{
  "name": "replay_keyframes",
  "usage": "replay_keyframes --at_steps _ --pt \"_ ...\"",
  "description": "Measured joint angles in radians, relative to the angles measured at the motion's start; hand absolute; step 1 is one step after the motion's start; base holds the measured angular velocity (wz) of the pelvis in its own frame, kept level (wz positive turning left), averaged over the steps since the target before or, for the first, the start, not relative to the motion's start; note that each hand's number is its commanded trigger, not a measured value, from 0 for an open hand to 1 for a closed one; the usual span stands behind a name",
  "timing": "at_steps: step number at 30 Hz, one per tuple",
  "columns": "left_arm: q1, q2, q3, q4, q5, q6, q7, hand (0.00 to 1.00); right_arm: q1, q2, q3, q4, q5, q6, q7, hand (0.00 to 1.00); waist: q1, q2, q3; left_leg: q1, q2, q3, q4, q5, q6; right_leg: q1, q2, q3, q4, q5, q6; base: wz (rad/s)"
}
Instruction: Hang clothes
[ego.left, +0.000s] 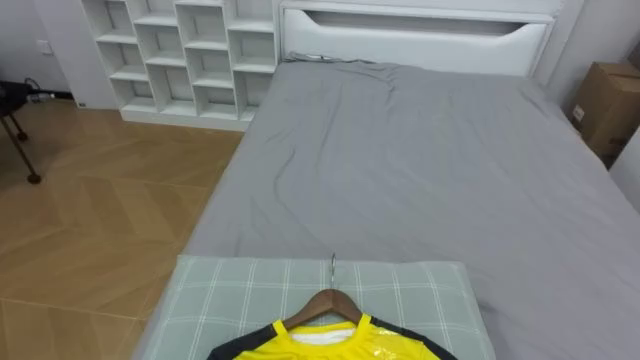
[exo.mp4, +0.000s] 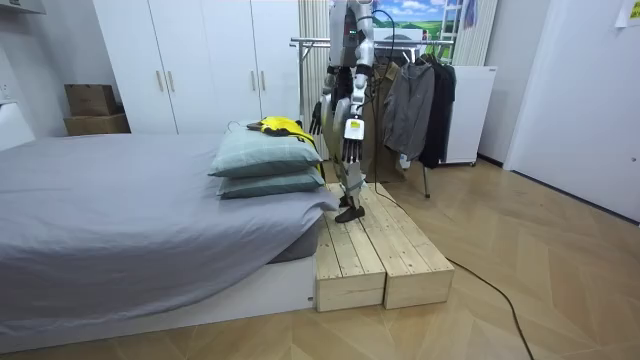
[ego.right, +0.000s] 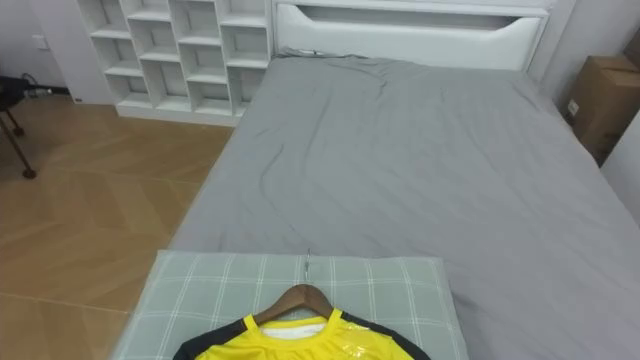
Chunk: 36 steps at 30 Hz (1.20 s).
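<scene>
A yellow shirt with dark sleeves (ego.left: 330, 345) lies on a wooden hanger (ego.left: 333, 300) on top of a green checked pillow (ego.left: 230, 290), its metal hook pointing up the grey bed (ego.left: 420, 170). In the room view the shirt (exo.mp4: 280, 126) rests on two stacked pillows (exo.mp4: 265, 160) at the bed's end. I stand right behind them on a wooden platform (exo.mp4: 375, 250), facing the bed. My left hand (exo.mp4: 350, 150) hangs at my side with straight fingers, holding nothing. My right hand (exo.mp4: 318, 116) hangs on the far side, by the pillows.
Behind me stands a clothes rack (exo.mp4: 310, 42) with dark garments (exo.mp4: 420, 100) hung on it. White shelves (ego.left: 190, 55) stand left of the headboard (ego.left: 420, 35), and a cardboard box (ego.left: 605, 105) sits to the bed's right. White wardrobes (exo.mp4: 200, 60) line the wall.
</scene>
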Motion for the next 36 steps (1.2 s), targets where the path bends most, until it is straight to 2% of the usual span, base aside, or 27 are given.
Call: replay_keyframes --at_steps 8,20,22,27,30,36 --pt "0.014 -0.003 0.000 -0.001 0.021 0.035 0.000 0.00 -0.001 0.000 0.001 0.000 0.000 0.006 -0.009 0.00 0.001 0.001 -0.0008 0.001 0.000 0.001 0.003 0.000 0.000 0.003 0.000 0.001 0.000 0.000 0.000 0.00" --pt "0.011 -0.004 0.000 -0.011 0.019 0.034 0.020 0.00 0.001 0.000 0.004 0.001 0.010 0.005 -0.001 0.00 -0.001 0.004 -0.0006 -0.001 0.000 0.001 0.001 0.000 0.000 0.007 0.000 0.001 0.000 0.000 0.000 0.00" --pt "0.011 -0.008 0.019 -0.027 0.016 0.032 0.035 0.00 0.001 0.000 0.003 0.001 0.011 0.003 -0.001 0.00 -0.002 0.004 -0.0007 -0.002 0.000 0.001 0.001 0.000 0.000 0.006 0.000 0.001 0.000 0.000 0.000 0.00" --pt "-0.029 -0.009 0.090 -0.035 -0.019 0.017 0.104 0.00 -0.002 -0.001 0.001 0.020 0.023 -0.001 -0.001 0.00 0.000 0.007 -0.0021 0.000 0.001 0.000 0.001 0.000 0.000 0.010 0.002 0.001 0.000 0.000 0.000 0.00" --pt "-0.037 -0.009 0.112 -0.043 -0.048 -0.011 0.156 0.00 -0.004 -0.001 -0.001 0.034 0.023 -0.004 0.006 0.00 0.000 0.010 -0.0040 0.003 0.001 0.000 0.002 0.000 0.000 0.004 0.006 0.003 -0.001 0.000 0.000 0.00" --pt "-0.040 -0.007 0.157 -0.061 -0.063 -0.057 0.244 0.00 -0.003 -0.007 -0.031 0.036 -0.002 -0.017 0.019 0.00 0.000 0.016 -0.0029 0.009 0.001 0.000 0.001 0.000 0.000 0.004 0.006 0.006 -0.001 0.000 0.000 0.00"
